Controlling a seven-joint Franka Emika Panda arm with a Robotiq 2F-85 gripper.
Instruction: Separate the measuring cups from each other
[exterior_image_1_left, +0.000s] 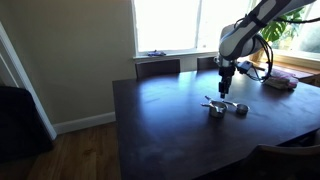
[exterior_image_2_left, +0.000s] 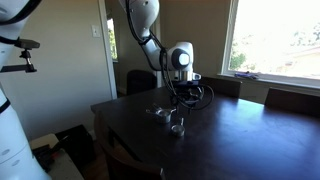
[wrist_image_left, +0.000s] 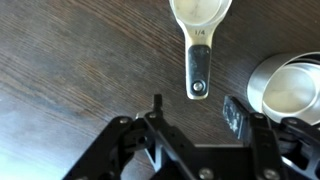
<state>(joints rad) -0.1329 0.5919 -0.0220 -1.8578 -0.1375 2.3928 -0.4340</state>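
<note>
- Presently, in the wrist view, the left portion shows only the dark wood-grain table (wrist_image_left: 60, 60).
- Centre: a 1/4 measuring cup (wrist_image_left: 200, 14) lies at the top edge. Its flat handle (wrist_image_left: 198, 65) points toward the gripper (wrist_image_left: 194, 112).
- The gripper's jaws are spread and hold nothing. The handle end lies just short of the gap between them.
- Right: the other measuring cups (wrist_image_left: 288, 90) appear nested, one rim inside another. They sit apart from the 1/4 measuring cup.
- In both exterior views the gripper (exterior_image_1_left: 228, 88) (exterior_image_2_left: 181, 97) hangs just above the cups on the table.
</note>
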